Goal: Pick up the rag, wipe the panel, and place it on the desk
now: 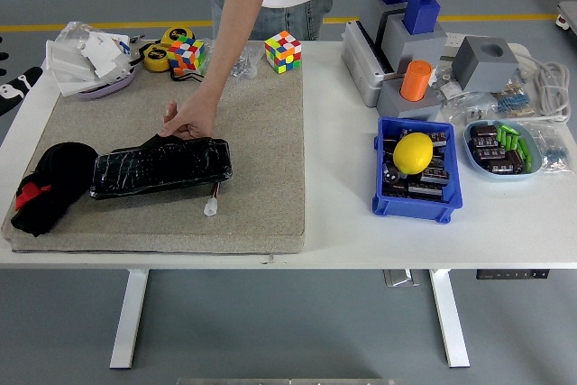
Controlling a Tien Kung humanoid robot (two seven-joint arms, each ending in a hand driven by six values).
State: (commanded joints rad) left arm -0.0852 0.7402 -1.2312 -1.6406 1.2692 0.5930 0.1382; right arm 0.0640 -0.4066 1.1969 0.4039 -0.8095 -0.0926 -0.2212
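The person's hand [187, 121] rests with its fingers curled down onto the far edge of the black panel [160, 168], which lies on the beige mat [261, 160]. Left of those fingers, touching the panel's end, sits the bunched black rag [52, 184]. The robot's left hand shows at the left edge.

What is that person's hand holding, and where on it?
The person's hand grips the black panel at its far upper edge. The robot's left hand is in view at the left edge; the black rag lies untouched beside it.
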